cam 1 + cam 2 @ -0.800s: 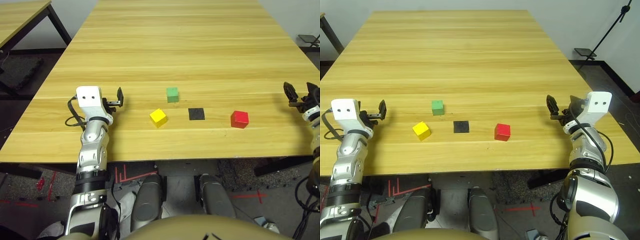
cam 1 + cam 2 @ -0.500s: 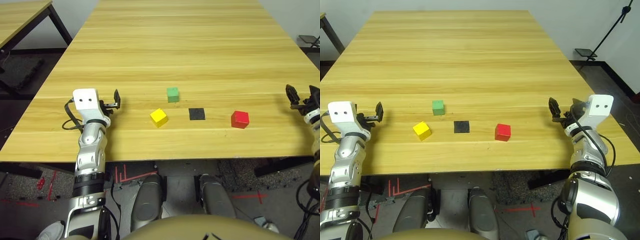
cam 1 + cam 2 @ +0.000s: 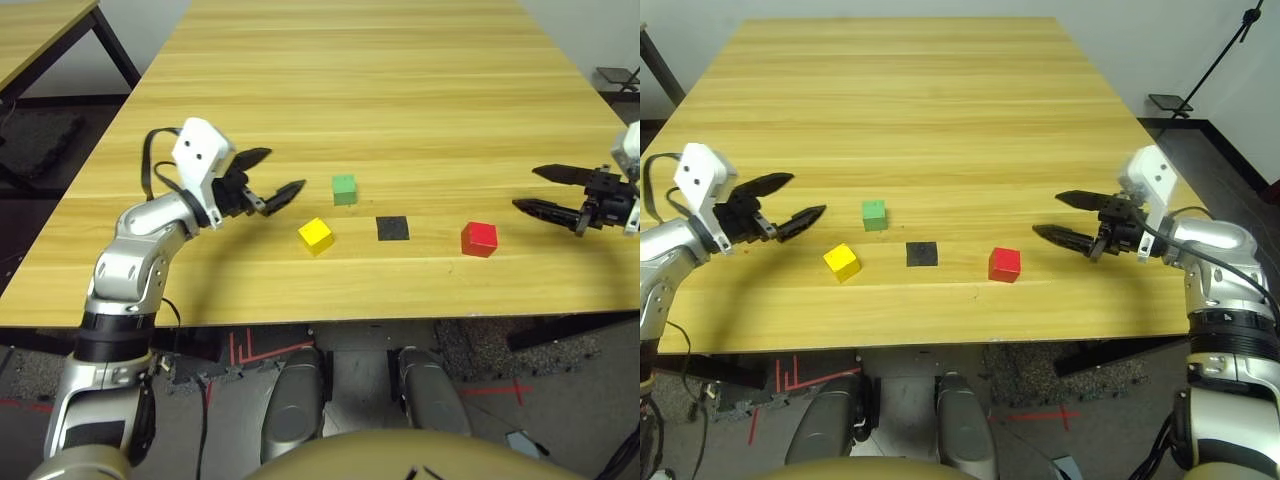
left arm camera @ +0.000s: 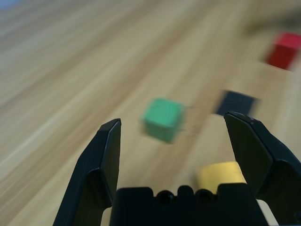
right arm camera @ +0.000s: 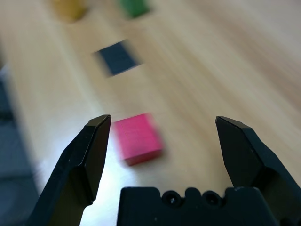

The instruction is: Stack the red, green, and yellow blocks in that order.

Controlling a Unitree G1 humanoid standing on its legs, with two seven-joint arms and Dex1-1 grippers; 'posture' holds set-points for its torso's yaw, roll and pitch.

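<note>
The worktop point(image 3: 400, 90) carries three cubes and a flat black patch point(image 3: 393, 228), all lying apart in a loose row near its front edge, so nothing is stacked yet. The left gripper point(image 3: 262, 179) hangs above the wood just beside the green block point(image 3: 344, 189), fingers spread wide and empty, aimed as if to take it. The right gripper point(image 3: 1065, 216) points at the red block point(image 3: 1004, 264) from just beside it, likewise wide open and holding nothing; red likely serves as the base. The yellow block point(image 3: 316, 235) sits nearest the edge, turned slightly askew. All three are small, plain, solid-coloured cubes of like size.
</note>
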